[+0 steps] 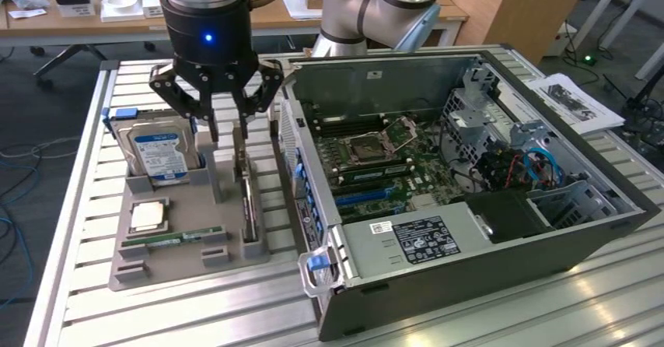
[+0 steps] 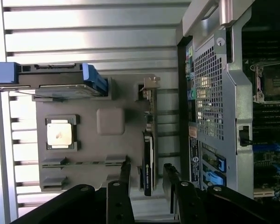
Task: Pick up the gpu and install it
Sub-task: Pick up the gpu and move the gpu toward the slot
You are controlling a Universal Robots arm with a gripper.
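Observation:
The gpu (image 1: 249, 199) stands on edge in a slot of the grey holder tray (image 1: 171, 265), beside the open computer case (image 1: 467, 207). In the wrist view the gpu (image 2: 148, 140) is a thin dark card with a silvery bracket at its far end. My gripper (image 1: 223, 121) hangs over the card's middle, some way above it. My gripper (image 2: 147, 175) is open. One black finger (image 2: 123, 175) stands on each side of the card, with a gap to it on both sides.
The tray also holds a silver hard drive (image 1: 155, 156) in a blue carrier, a CPU (image 1: 148, 216) and a green RAM stick (image 1: 171, 240). The case's motherboard (image 1: 384, 160) lies exposed. A second robot arm (image 1: 374, 12) stands behind the case. Papers (image 1: 576, 102) lie at the exterior view's right.

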